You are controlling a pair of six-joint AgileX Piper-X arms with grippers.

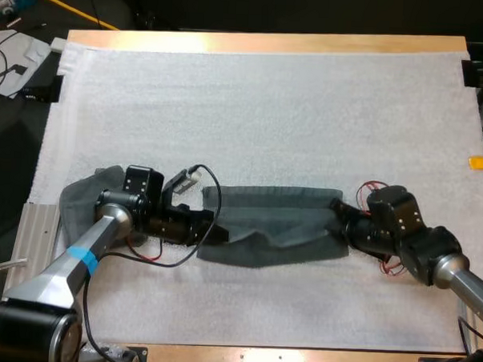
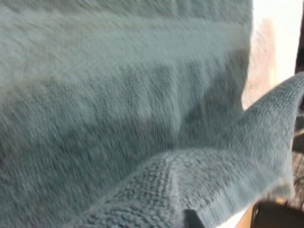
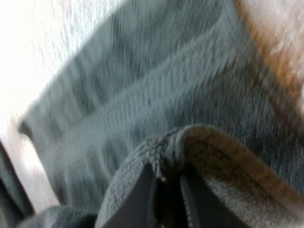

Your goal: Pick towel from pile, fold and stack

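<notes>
Risky hold on the towel.
The right gripper pinches its edge; the left gripper also holds the towel. A shallow pinch could slip.

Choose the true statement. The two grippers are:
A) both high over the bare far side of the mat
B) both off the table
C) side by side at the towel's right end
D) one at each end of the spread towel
D: in the high view the left gripper is at the left end of the towel and the right gripper is at its right end, with the cloth stretched between them.
</notes>
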